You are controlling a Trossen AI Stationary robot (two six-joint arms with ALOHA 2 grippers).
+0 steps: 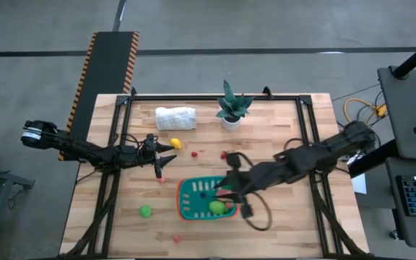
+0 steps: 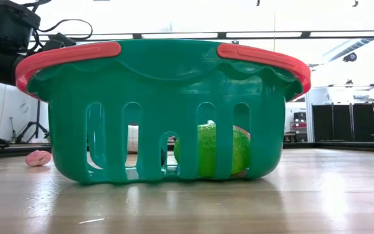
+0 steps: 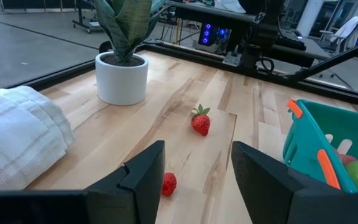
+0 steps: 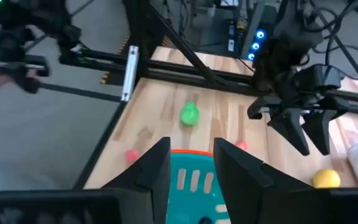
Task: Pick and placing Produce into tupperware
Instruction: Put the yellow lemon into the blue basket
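My right gripper (image 1: 226, 189) hovered over the tupperware (image 1: 186, 209), its 2 fingers a little apart and holding nothing. A green produce piece (image 1: 217, 208) already lay inside, near the container's right end. My left gripper (image 1: 166, 156) waited left of it, fingers apart and empty, close to a yellow piece (image 1: 175, 144). A strawberry (image 3: 201, 122) and a small red piece (image 3: 169, 183) lay on the table (image 1: 287, 224) before it.

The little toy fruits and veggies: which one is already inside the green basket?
The big green piece, lying in the teal basket at its corner nearest the right arm. The yellow one, the small green one and the red bits lie out on the wooden table.
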